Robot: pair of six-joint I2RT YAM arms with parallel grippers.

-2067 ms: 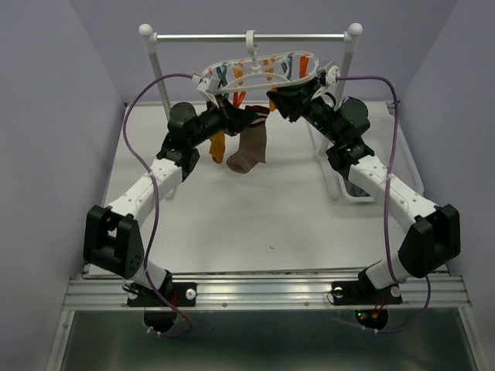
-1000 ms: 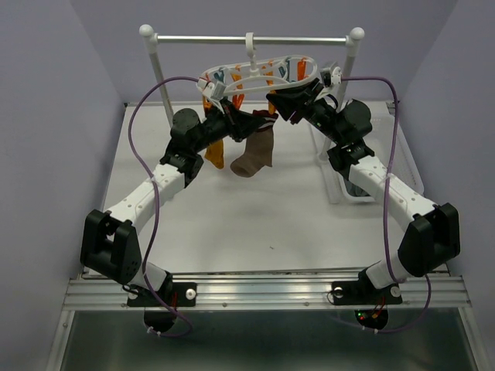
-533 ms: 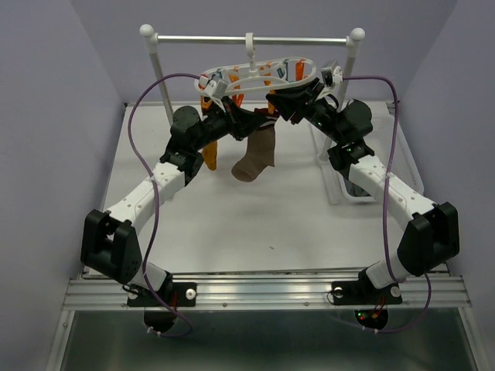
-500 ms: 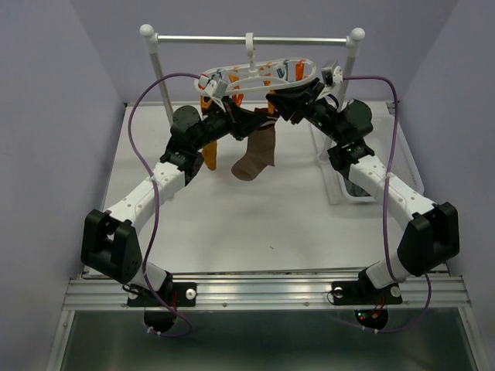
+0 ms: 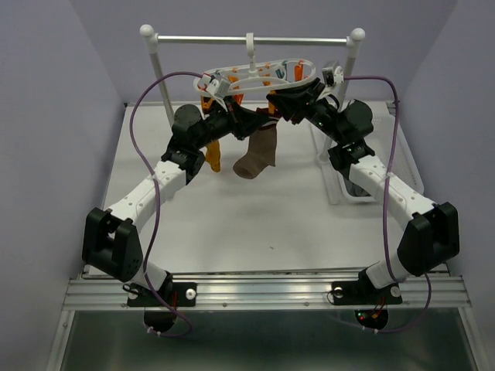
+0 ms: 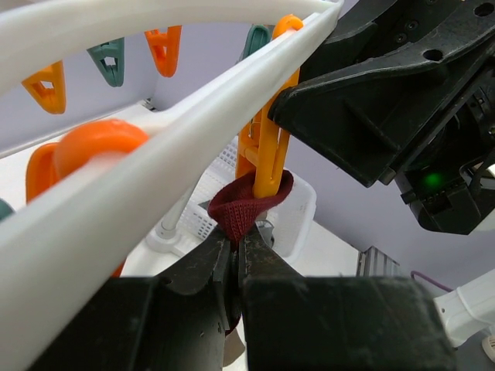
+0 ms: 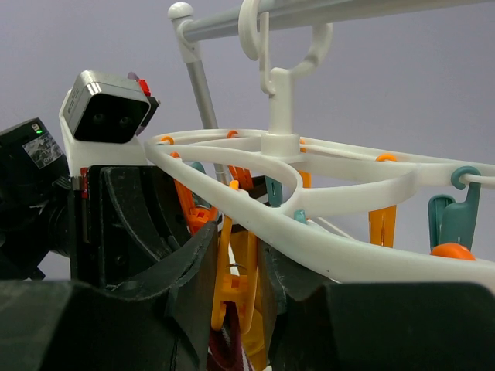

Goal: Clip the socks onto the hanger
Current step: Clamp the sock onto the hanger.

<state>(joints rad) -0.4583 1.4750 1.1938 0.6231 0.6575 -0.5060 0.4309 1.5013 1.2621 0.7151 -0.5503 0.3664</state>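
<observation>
The white tabletop [image 5: 255, 209] carries everything. From its near edge the left arm [image 5: 147, 197] and right arm [image 5: 387, 189] reach up and inward, meeting high over the far half.

Along the far edge stands a silver rail [image 5: 201, 37] on two white posts. The hanger [image 5: 251, 69] hooks onto the rail's middle and sits tilted, its left side lower. Orange and teal clips dangle from its ring.

A white basket [image 5: 338, 189] sits by the right edge, partly under the right arm.

Two socks hang below the hanger, above the far-middle of the tabletop:
- the brown sock [image 5: 259, 154], toe down
- an orange sock [image 5: 214, 154] just to its left, half hidden behind the left arm

The left gripper [image 6: 236, 251] is clenched on the brown sock's dark red cuff [image 6: 247, 205], pinching a fold of it and holding it up against the hanger's underside.

The right gripper [image 7: 240, 294] comes in from the other side. Its black fingers [image 7: 193, 267] are closed around the upper part of one orange clip [image 6: 267, 151] on the ring's near rim.

The cuff bunches right at that clip's lower tips, touching them – whether the tips actually bite the fabric cannot be told
</observation>
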